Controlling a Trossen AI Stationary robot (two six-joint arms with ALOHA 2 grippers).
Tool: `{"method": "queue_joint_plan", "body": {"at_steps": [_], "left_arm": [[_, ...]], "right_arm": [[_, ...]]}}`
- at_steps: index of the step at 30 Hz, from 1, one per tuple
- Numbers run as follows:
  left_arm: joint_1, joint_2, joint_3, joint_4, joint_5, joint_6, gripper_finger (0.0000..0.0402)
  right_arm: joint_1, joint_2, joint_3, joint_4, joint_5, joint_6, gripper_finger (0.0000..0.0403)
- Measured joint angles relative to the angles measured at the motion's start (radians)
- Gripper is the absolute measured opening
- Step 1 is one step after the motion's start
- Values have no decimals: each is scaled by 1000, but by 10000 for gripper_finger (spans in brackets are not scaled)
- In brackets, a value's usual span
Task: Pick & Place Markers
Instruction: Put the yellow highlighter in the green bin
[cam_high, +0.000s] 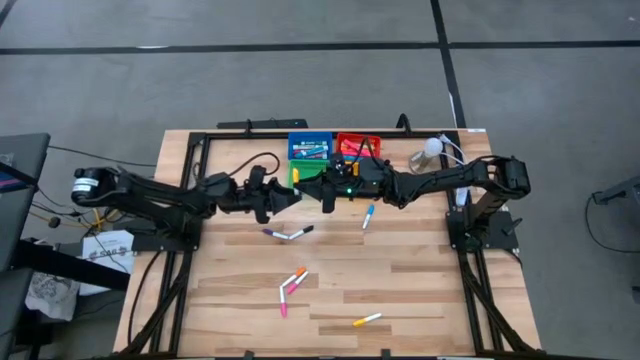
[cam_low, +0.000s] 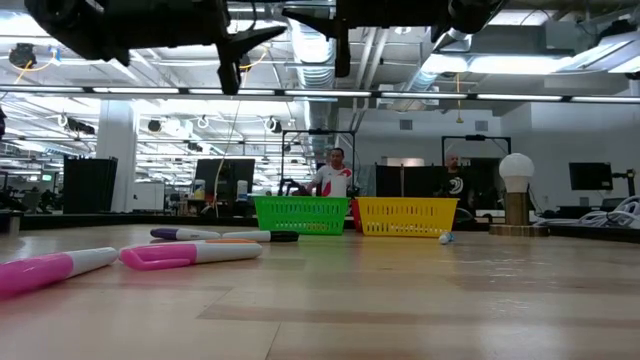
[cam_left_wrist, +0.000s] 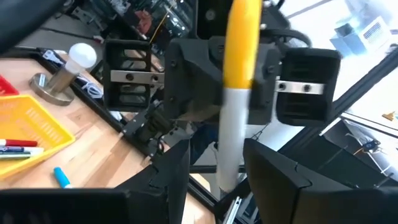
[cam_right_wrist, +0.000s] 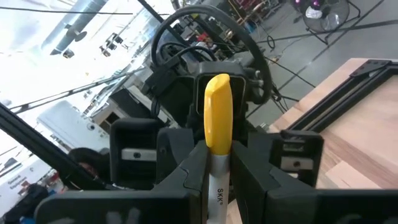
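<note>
While both arms meet above the counter's far middle, the step in hand looks like passing one marker from arm to arm.

High view: left gripper (cam_high: 297, 196) and right gripper (cam_high: 322, 190) stand tip to tip over the counter (cam_high: 420, 290), just short of the blue tray (cam_high: 310, 146) and red tray (cam_high: 358, 144) at the far edge; loose markers (cam_high: 288, 234) lie mid-counter, with a group of two pink and one orange and a yellow one (cam_high: 367, 320) toward the near edge.

Low view: pink markers (cam_low: 190, 253) lie flat near the camera; green basket (cam_low: 301, 214) and yellow basket (cam_low: 405, 215) stand along the far edge; both arms hang overhead.

Left wrist view: yellow-capped marker (cam_left_wrist: 236, 93) stands between the left fingers (cam_left_wrist: 171, 174), which sit partly apart on either side; contact is possibly not made, the view being too close to judge.

Right wrist view: right fingers (cam_right_wrist: 186, 171) are pinched narrow on the marker's (cam_right_wrist: 217, 124) white barrel, cap pointing toward the far edge.

Doing it well: close the left fingers squarely on the barrel and confirm grip before the right lets go, keeping both wrists level.
</note>
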Motion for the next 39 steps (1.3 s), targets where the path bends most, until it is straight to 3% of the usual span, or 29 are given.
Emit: {"method": "queue_joint_plan", "body": {"at_steps": [14, 19, 25, 30, 34, 39], "left_arm": [[0, 62, 55, 3, 38, -5, 142], [-1, 62, 55, 2, 41, -12, 110], [0, 62, 55, 0, 40, -8, 38], [0, 62, 55, 1, 46, -1, 32], [0, 62, 55, 0, 52, -5, 45], [-1, 62, 55, -6, 52, -4, 32]], "right_arm": [[0, 0, 0, -42, -28, 0, 45], [0, 0, 0, -41, -44, 0, 44], [-2, 0, 0, -40, -62, 2, 47], [-4, 0, 0, -40, -66, 2, 47], [-21, 0, 0, -40, -138, -1, 47], [-56, 0, 0, -52, -250, -3, 63]]}}
